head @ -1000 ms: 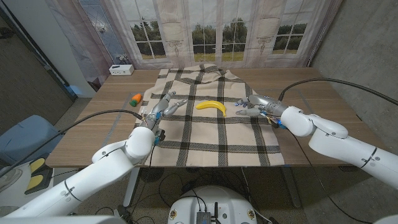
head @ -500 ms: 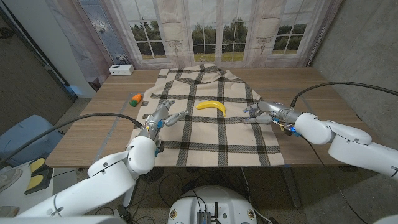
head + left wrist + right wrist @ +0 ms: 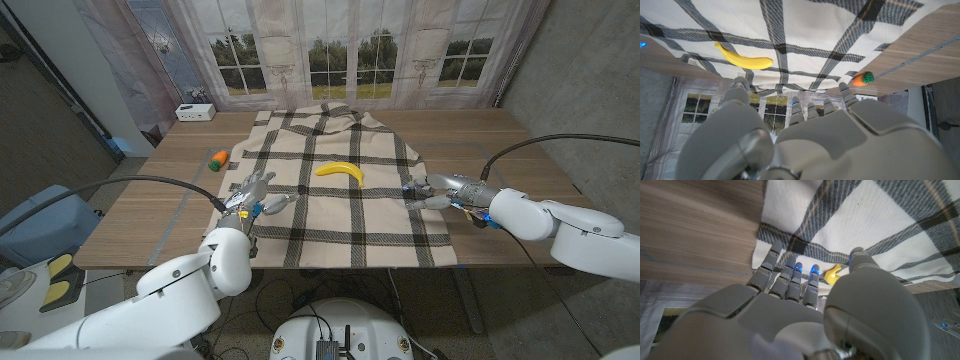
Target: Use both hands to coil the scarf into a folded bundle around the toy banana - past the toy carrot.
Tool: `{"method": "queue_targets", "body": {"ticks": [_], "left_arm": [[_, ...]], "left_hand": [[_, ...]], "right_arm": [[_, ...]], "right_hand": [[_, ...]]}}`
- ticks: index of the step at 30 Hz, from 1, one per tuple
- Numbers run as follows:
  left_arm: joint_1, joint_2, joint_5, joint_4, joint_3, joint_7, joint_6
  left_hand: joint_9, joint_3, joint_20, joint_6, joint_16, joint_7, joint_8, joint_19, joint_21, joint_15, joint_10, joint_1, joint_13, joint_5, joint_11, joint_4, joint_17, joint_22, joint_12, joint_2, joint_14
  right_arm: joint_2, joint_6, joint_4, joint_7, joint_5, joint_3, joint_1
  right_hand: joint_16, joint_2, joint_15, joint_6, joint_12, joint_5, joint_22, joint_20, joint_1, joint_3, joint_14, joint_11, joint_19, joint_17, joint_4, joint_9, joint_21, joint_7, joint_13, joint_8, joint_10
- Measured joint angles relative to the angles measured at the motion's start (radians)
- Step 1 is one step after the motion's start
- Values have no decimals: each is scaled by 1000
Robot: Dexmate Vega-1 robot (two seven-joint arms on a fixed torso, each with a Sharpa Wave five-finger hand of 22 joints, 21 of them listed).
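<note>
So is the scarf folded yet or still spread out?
Spread out. The plaid scarf lies flat across the table, the toy banana uncovered on top, no coil or fold around it.

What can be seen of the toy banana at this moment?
The toy banana is a smooth, bright yellow, plastic-looking curved piece lying on its side near the middle of the plaid scarf, which is spread flat on the wooden table. Neither hand touches it: the left hand and the right hand sit apart from it, on either side. Nothing is wrapped around it yet.
</note>
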Motion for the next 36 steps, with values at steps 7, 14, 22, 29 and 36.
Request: {"method": "queue_targets", "body": {"ticks": [7,14,22,29,36], "left_arm": [[-1,-34,134,9,99,-130,57],[84,-167,306,106,76,-302,14],[249,-389,594,172,-42,-587,-198],[347,-583,818,188,-103,-809,-395],[425,-793,1118,187,-148,-1097,-570]], "left_hand": [[0,0,-5,1,-5,-1,0,12,0,5,0,20,0,5,0,0,0,0,0,-13,-5],[0,0,-1,7,-5,-7,-4,15,-8,9,0,45,0,12,0,0,0,-2,-4,-22,-9],[0,0,-6,2,-9,-11,-12,21,-17,13,-8,73,0,20,0,0,0,-2,-8,-31,-13],[5,0,-6,-6,-9,-12,-16,20,-21,12,-13,85,0,20,-5,0,0,0,-12,-35,-13],[5,-3,-6,-12,-9,-7,-19,20,-25,12,-13,88,0,20,-5,3,0,0,-12,-38,-12]], "right_arm": [[-63,-44,-22,26,13,8,-22],[-115,-90,-44,51,34,8,-32],[-172,-161,-75,130,38,65,-100],[-187,-218,-102,221,-9,67,-104],[-172,-215,-107,246,-78,-7,-66]], "right_hand": [[-7,-10,4,-63,-4,9,0,5,11,4,-67,-13,-35,-5,-19,2,-22,-1,0,0,-73],[-7,-9,24,-130,-4,21,0,9,22,4,-137,-11,-84,-7,-39,2,-51,-12,0,0,-151],[-7,-38,62,-261,-4,43,2,12,9,-3,-275,-25,-181,-19,-62,2,-109,-82,0,0,-309],[2,-38,77,-224,9,78,3,14,68,19,-315,-41,-200,-39,-103,2,-127,-129,-4,28,-352],[21,-11,46,-110,36,104,5,-11,136,38,-274,-72,-164,-60,-131,0,-127,-132,-10,55,-290]]}}
